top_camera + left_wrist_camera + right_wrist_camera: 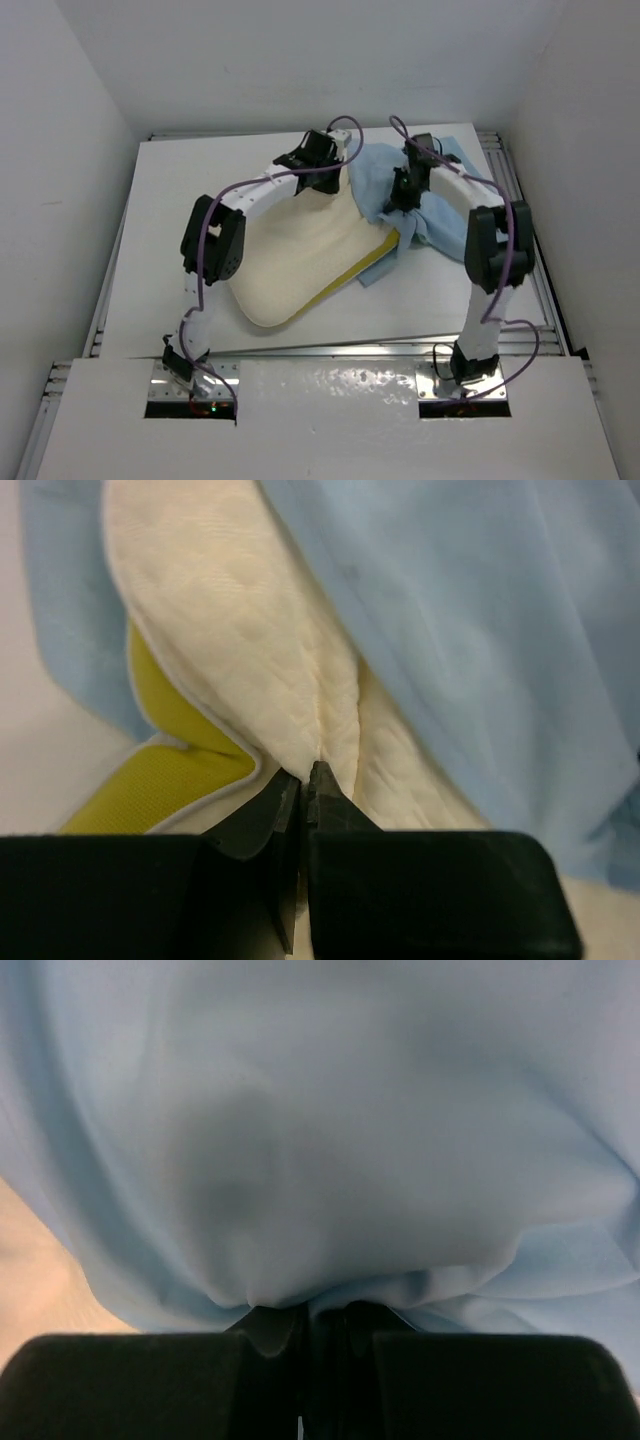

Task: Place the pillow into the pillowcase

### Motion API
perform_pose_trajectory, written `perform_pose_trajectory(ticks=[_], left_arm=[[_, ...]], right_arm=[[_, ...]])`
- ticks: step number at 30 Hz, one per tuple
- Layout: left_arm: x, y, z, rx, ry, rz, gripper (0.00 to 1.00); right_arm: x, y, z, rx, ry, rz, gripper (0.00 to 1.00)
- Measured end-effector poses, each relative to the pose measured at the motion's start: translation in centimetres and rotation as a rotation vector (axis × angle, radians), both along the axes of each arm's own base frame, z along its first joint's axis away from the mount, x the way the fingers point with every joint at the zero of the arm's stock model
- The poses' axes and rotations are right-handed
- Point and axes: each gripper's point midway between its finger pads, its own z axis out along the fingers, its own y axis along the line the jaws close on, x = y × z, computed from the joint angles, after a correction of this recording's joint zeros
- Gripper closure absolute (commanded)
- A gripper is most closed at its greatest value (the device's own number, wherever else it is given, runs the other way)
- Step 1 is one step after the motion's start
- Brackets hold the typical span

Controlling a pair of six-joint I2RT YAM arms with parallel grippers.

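White table (pixel 170 180): left gripper (pixel 305 777) clamps the pillow (pixel 290 260), right gripper (pixel 310 1312) pinches the pillowcase (pixel 375 185) draped over its far-right corner

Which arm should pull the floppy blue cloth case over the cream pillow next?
Probably right: the right hand is shut on the floppy light-blue fabric pillowcase, while the left hand pinches the thick cream foam pillow.

Cream pillow (pixel 300 260), yellow band (pixel 170 780); seemingly light-blue pillowcase (pixel 385 185)
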Motion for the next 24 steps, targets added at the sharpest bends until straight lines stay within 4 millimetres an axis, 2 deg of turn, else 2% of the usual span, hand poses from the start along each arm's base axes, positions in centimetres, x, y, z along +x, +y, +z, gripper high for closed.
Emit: perform_pose_trajectory(ticks=[2,4,7,9,10,11,12,13,15,16,17,19,20,22,24], left_arm=[[-0.9,1.6,-0.4,0.006,0.026,0.033,1.00],[-1.5,2.5,-0.2,0.007,0.032,0.057,1.00],[-1.8,3.1,0.0,0.022,0.033,0.075,0.99],[-1.6,3.5,0.1,0.024,0.030,0.084,0.92],[-1.5,3.6,0.1,0.026,0.029,0.083,0.77],[-1.3,3.9,0.0,0.031,0.029,0.081,0.55],[-0.9,4.0,0.1,0.029,0.030,0.079,0.55],[-0.6,3.9,0.3,0.026,0.038,0.064,0.39],[-0.4,3.4,0.5,0.027,0.039,0.007,0.26],[-0.6,3.1,0.6,0.029,0.043,-0.023,0.18],[-0.8,2.9,1.0,0.034,0.043,-0.053,0.17],[-1.0,2.6,2.1,0.053,0.026,-0.094,0.14],[-0.9,2.4,2.8,0.063,0.005,-0.108,0.13],[-0.4,2.4,4.5,0.083,-0.053,-0.123,0.12],[0.2,2.7,6.6,0.087,-0.114,-0.120,0.14]], right_arm=[[2.7,0.4,0.1,-0.029,-0.010,0.079,1.00],[4.2,0.5,-0.3,-0.063,-0.021,0.146,1.00],[4.4,0.4,-0.5,-0.093,-0.034,0.214,1.00],[4.1,0.2,-0.5,-0.107,-0.048,0.254,1.00],[3.7,0.1,-0.7,-0.113,-0.061,0.281,1.00],[2.6,-0.2,-1.0,-0.124,-0.064,0.312,1.00],[2.2,-0.3,-1.0,-0.127,-0.064,0.322,1.00],[1.5,-0.6,-1.2,-0.140,-0.076,0.347,1.00],[-0.3,-1.2,-1.4,-0.163,-0.076,0.390,1.00],[-1.0,-1.5,-1.4,-0.171,-0.074,0.407,0.95],[-1.4,-1.7,-1.3,-0.179,-0.075,0.420,0.85],[-1.5,-1.8,-1.2,-0.190,-0.078,0.436,0.72],[-1.4,-1.9,-1.1,-0.197,-0.078,0.440,0.55],[-1.1,-2.1,-0.7,-0.206,-0.071,0.444,0.33],[0.0,-2.0,0.0,-0.210,-0.085,0.435,0.29]])
